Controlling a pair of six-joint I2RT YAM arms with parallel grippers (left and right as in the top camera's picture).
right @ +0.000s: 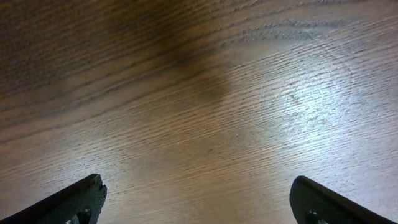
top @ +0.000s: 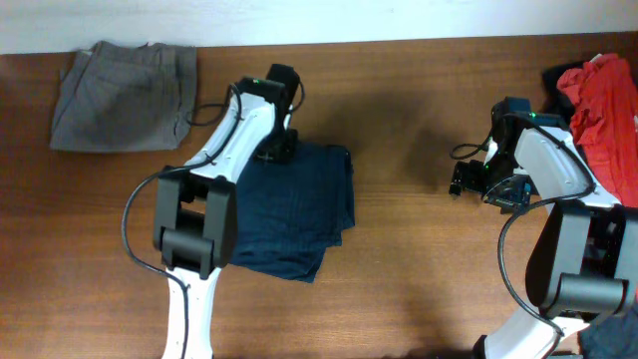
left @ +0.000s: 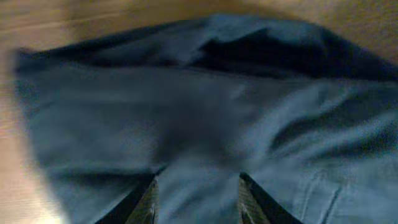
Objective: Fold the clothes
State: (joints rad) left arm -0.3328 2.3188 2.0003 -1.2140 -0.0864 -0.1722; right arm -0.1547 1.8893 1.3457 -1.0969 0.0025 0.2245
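Dark navy-blue trousers lie folded into a rough rectangle at the table's middle left. My left gripper is down on their far edge. In the left wrist view the navy cloth fills the frame, and a raised fold of it sits between the two fingertips of the left gripper, which is part open. My right gripper hovers over bare wood at the right, apart from any garment. Seen from the right wrist, the right gripper stands wide open with only tabletop between its fingers.
Grey-khaki trousers lie folded at the far left corner. A red garment on a black one is heaped at the far right edge, behind the right arm. Bare wooden table lies between the arms.
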